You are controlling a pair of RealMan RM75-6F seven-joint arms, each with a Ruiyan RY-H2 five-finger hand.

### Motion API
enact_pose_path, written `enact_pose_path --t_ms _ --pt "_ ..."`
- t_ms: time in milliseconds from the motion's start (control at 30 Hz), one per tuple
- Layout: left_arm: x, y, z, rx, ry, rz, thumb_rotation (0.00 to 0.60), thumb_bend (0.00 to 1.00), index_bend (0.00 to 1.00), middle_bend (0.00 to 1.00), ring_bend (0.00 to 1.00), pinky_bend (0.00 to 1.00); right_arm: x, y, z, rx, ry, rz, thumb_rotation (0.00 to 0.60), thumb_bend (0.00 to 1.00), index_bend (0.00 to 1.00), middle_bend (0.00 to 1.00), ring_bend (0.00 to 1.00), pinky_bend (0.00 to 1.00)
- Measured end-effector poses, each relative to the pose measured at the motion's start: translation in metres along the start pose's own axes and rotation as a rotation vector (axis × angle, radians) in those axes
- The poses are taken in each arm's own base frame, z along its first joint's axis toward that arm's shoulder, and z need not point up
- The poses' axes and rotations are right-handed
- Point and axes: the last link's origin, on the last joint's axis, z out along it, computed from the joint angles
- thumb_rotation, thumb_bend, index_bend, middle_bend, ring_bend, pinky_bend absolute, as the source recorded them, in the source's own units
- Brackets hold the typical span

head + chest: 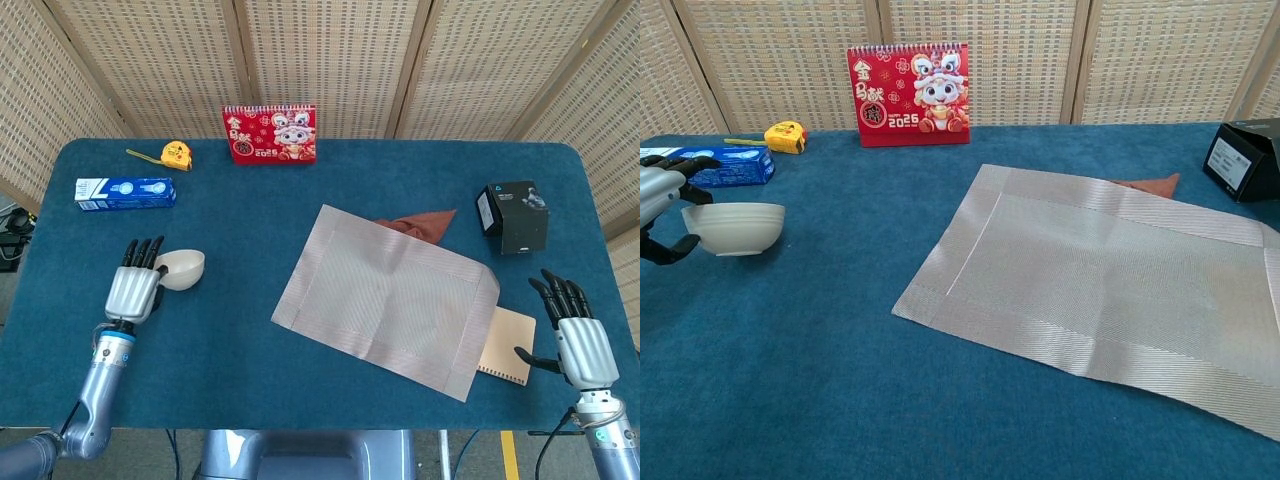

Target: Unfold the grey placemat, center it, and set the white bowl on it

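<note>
One bowl [177,269] is gripped at its rim by the left hand [131,291]; one mat [387,298] lies unfolded; right hand [578,345] fingers are spread, empty.

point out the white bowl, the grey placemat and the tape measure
white bowl [732,228], chest view, on its outer side wall.
grey placemat [385,296], head view, on its middle.
tape measure [176,154], head view, on its yellow case.

Blue-covered table [240,330] carries a grey placemat [385,298] spread flat, calendar [269,133], tape measure [176,154], toothpaste box [125,192], black box [513,216], notebook [506,348], brown cloth [425,223].
</note>
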Motion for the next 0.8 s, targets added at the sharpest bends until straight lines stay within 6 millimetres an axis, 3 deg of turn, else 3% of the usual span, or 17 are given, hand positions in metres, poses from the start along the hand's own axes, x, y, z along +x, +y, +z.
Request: enact_pose_path --t_ms 367,800 --pt "0.011 -0.015 0.008 0.026 0.079 0.01 0.6 0.53 0.75 0.0 0.0 0.0 0.001 0.0 0.0 0.001 0.004 0.002 0.6 0.13 0.13 0.0 0.0 0.0" --pt "0.027 -0.042 0.05 0.11 0.094 0.134 0.6 0.53 0.75 0.0 0.0 0.0 0.001 0.001 0.0 -0.005 0.004 0.002 0.6 0.13 0.13 0.0 0.0 0.0"
